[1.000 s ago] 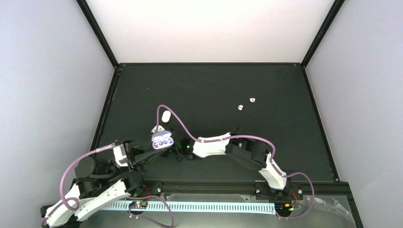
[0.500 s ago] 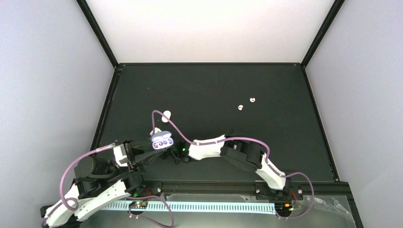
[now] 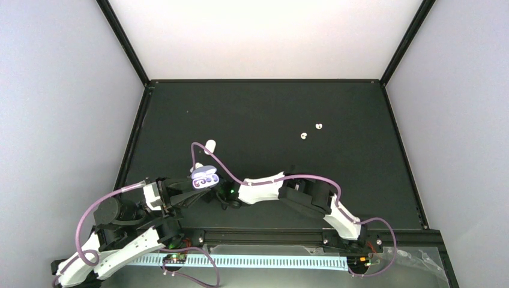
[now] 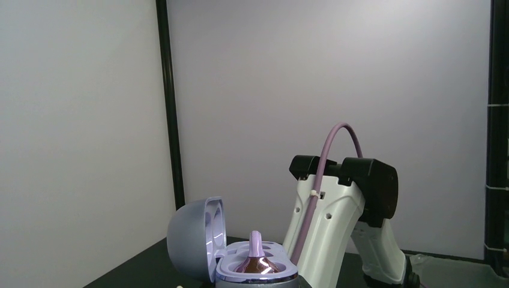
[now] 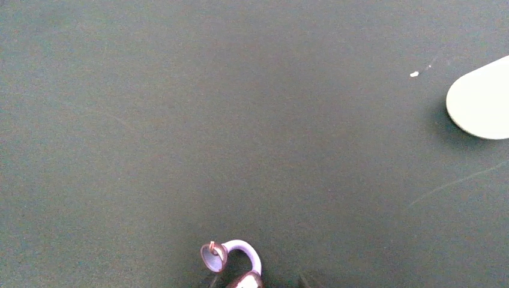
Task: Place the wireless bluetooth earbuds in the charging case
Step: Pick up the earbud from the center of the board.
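Observation:
The purple charging case (image 3: 204, 178) stands open, its lid tipped back, with my left gripper (image 3: 191, 191) shut on its base. In the left wrist view the case (image 4: 240, 264) holds one glossy purple earbud (image 4: 257, 261), stem upright; the fingers are below the frame. My right gripper (image 3: 227, 194) is low over the mat just right of the case. A second purple earbud (image 5: 231, 264) lies between its dark fingertips (image 5: 303, 279), which stand apart, with a gap on the right. Two white earbuds (image 3: 304, 136) (image 3: 319, 126) lie far right.
A closed white case (image 3: 210, 145) lies on the mat behind the purple case, and shows as a white case (image 5: 480, 105) at the right edge of the right wrist view. The right arm's body (image 4: 342, 222) stands close behind the purple case.
My right gripper has moved left and nearer to the purple case, and its jaws have narrowed. The left gripper and the case have barely shifted.

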Available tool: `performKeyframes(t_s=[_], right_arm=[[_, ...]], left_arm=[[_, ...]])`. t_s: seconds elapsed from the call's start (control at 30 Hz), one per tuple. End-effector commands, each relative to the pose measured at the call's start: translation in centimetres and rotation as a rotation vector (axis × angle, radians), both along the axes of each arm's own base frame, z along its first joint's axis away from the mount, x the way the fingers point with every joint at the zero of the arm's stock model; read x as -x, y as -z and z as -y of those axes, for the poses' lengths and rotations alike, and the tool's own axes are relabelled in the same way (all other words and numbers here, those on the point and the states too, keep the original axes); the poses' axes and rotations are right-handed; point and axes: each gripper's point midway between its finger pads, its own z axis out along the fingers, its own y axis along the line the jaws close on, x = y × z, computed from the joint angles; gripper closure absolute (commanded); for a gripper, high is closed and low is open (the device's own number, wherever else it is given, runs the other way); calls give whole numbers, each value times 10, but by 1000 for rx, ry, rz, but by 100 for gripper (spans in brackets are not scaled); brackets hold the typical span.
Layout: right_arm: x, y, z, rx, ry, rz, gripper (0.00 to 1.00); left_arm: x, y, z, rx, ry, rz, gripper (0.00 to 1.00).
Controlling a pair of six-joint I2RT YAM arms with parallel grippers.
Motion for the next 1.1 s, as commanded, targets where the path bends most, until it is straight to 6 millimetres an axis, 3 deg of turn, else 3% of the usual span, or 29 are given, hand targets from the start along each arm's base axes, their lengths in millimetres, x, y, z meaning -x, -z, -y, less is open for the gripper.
performKeyframes(t_s=[0.0, 0.3, 0.53, 0.67, 0.83, 1.07], right_arm=[[-2, -2, 11, 12, 27, 24, 69], [-5, -16, 22, -7, 62, 48, 77], [-9, -21, 55, -5, 126, 69, 83], [-3, -27, 70, -26, 101, 48, 80], [15, -38, 51, -74, -73, -20, 63], [17, -44, 4, -104, -236, -96, 61]], left_arm=[[15, -22, -31, 111, -20, 64, 99], [14, -21, -29, 108, -17, 61, 98], [12, -18, -26, 110, -18, 59, 99], [11, -18, -24, 108, -15, 59, 98], [12, -18, -23, 111, -9, 62, 98], [14, -17, -24, 105, 1, 54, 98]])
